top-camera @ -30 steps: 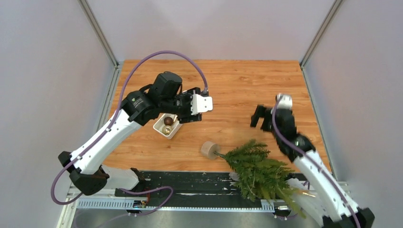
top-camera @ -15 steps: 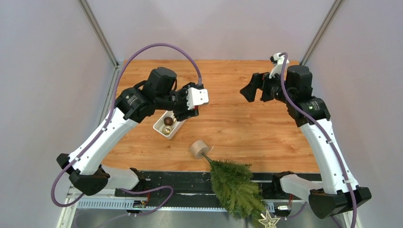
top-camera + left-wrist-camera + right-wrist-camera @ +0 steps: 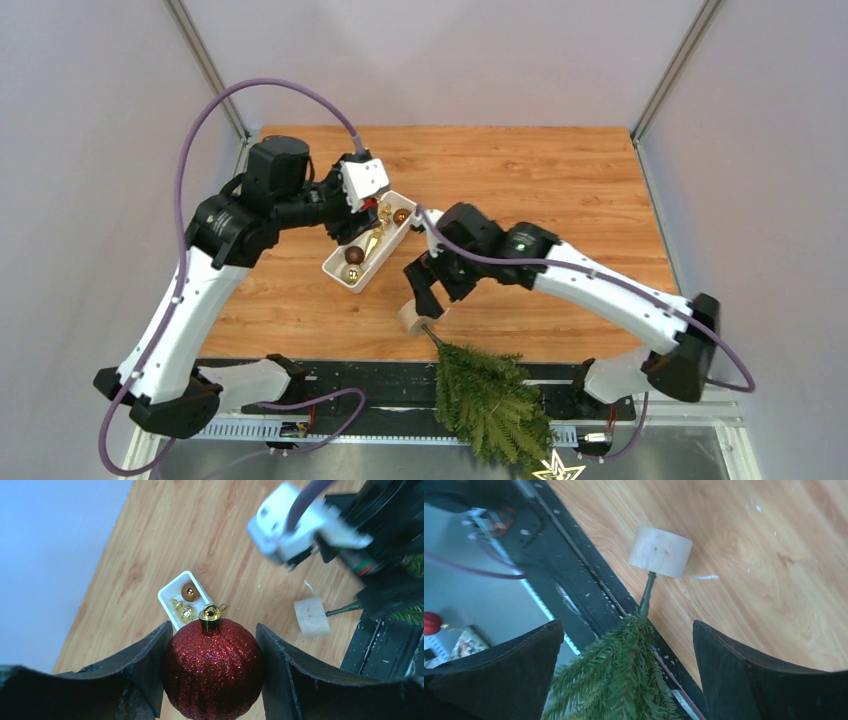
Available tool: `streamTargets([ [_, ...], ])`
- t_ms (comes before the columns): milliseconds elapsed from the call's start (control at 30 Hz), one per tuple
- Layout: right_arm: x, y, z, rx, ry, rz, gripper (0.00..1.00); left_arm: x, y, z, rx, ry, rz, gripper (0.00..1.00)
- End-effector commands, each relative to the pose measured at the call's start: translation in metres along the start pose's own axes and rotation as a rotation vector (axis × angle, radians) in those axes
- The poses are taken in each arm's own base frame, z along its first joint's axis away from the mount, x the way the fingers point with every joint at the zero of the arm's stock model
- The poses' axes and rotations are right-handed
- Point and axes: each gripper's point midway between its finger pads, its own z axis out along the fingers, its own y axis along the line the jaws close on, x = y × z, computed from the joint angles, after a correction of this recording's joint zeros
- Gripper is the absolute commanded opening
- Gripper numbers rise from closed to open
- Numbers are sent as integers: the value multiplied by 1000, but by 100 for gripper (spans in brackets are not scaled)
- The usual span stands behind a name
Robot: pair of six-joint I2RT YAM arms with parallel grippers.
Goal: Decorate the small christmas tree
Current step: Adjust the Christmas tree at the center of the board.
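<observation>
Tree (image 3: 485,395) from the top camera: it lies on its side at the near edge of the surface (image 3: 540,170). Its base (image 3: 412,320) rests on the wood and its crown reaches out across the black rail (image 3: 350,372), with a star (image 3: 553,466) at the tip. The long axis runs from the base toward the near right. The right gripper (image 3: 428,292) hangs just above the base, while the left gripper (image 3: 362,212) is above the tray (image 3: 330,266), apart from the tree. The right arm is plainly the nearer one.

Left wrist camera: the left gripper is clamped on a red glitter ball (image 3: 213,670), a finger on each side and the gold cap pointing away from the wrist. Below lie the tray, with two small ornaments showing, and the base further right.

Right wrist camera: the right gripper stands wide apart, holding nothing. The trunk (image 3: 647,592) and base lie beneath, about midway between the fingers. The trunk runs at right angles to the line between them, so closing would likely pinch it from both sides. As I judge it, the tree must be stood up before the ball can be hung, and that falls to the right arm, which needs only to come down onto the trunk near the base.
</observation>
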Motion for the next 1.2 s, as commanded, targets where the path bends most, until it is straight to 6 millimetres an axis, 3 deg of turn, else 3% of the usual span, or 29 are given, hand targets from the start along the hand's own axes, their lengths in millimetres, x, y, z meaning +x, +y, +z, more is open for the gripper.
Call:
streamTargets([
  [0,-2,-11,26,267,63,118,100,-10,-2,-26,-51,-69,-41,0],
  [67,-10,0,48,267,84,122,100,-11,-2,-32,-64,-82,-51,0],
  [133,-6,6,75,237,161,110,100,-11,-2,-38,-74,-90,-54,0],
  [300,27,-15,128,289,337,78,100,-9,-12,-49,-68,-110,-50,0],
  [633,64,-31,156,335,485,62,100,-6,-17,-53,-65,-122,-54,0],
  [800,72,-26,155,289,514,42,99,-8,-17,-57,-65,-125,-48,0],
  [933,77,-22,159,247,539,27,87,-7,-18,-58,-71,-123,-43,0],
  [1033,75,-23,164,234,544,9,67,-7,-17,-60,-75,-122,-39,0],
  [1167,52,-21,169,214,496,-34,44,-6,-14,-62,-91,-118,-27,0],
])
